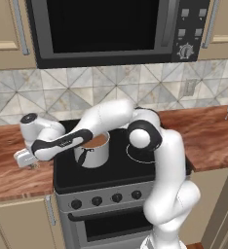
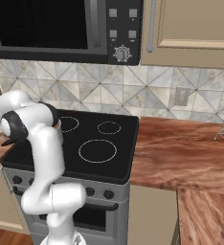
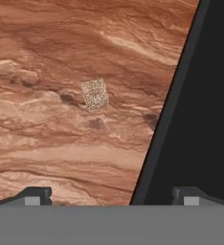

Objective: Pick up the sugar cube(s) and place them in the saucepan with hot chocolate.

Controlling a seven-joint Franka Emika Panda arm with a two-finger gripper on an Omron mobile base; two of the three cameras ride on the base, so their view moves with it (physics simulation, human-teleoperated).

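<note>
The claw (image 3: pixel 111 195) hangs released above the sugar cube (image 3: pixel 95 94), which sits on the worktop (image 3: pixel 47 57) near the stove's (image 3: pixel 200 119) edge

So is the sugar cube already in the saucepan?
No, in the hand view the sugar cube lies on the wooden counter beside the stove's edge, while the saucepan stands on the stove.

sugar cube (image 3: pixel 95 94) on counter (image 3: pixel 47 143) left of stove (image 3: pixel 200 119), saucepan (image 1: pixel 94 148) on stove
</note>
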